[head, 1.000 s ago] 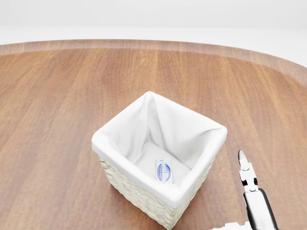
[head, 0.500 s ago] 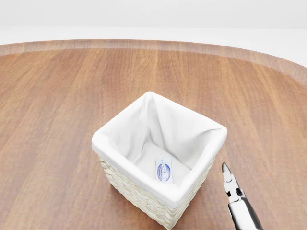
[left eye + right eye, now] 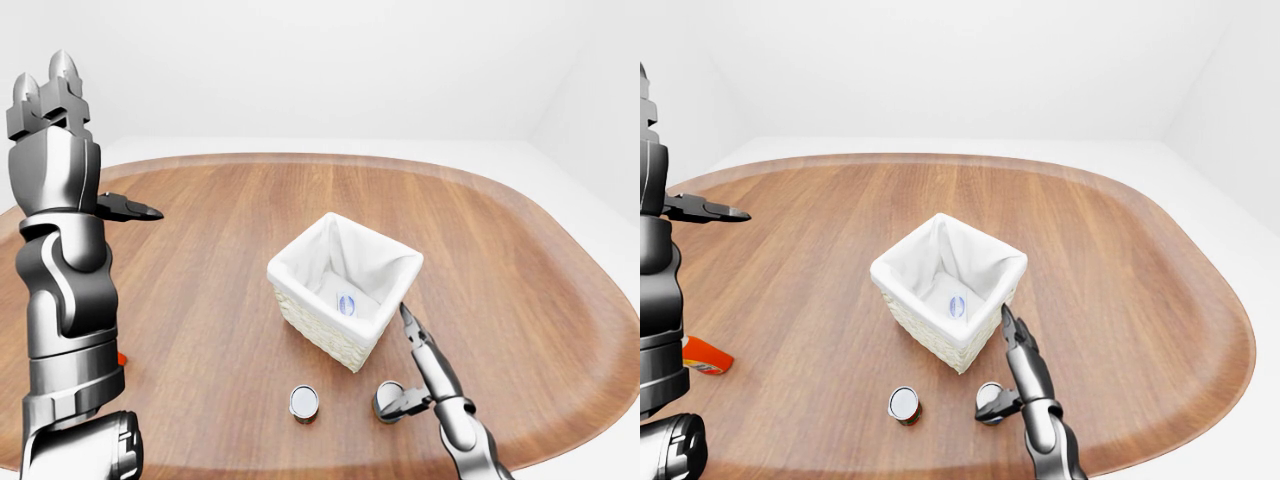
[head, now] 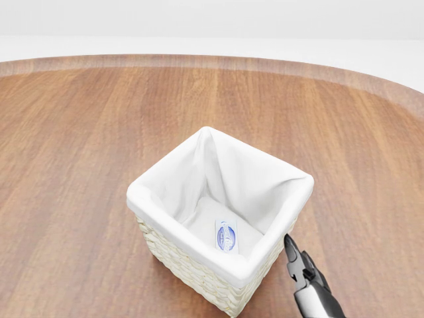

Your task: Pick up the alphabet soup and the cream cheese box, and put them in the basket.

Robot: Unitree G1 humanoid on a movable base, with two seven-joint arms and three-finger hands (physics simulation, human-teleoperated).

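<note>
The white-lined wicker basket (image 4: pixel 199 265) stands mid-table, and the cream cheese box (image 4: pixel 226 236), white with a blue label, lies on its floor. Two small cans stand below the basket in the eye views: one (image 3: pixel 304 402) on its own, the other (image 3: pixel 386 398) right beside my right hand's thumb. Their labels are too small to tell which is the alphabet soup. My right hand (image 3: pixel 412 368) is open, its fingers (image 4: pixel 299 262) pointing up along the basket's right corner. Far left, my left hand (image 3: pixel 85 150) is raised, open and holding nothing.
A red-orange packet (image 3: pixel 706 357) lies near the table's left edge, partly behind my left arm. The oval wooden table (image 3: pixel 520 260) has its rim just below the cans in the eye views.
In the head view my right hand has slid left and downward, from well right of the basket to just beside its right corner. The basket and box have not moved.
</note>
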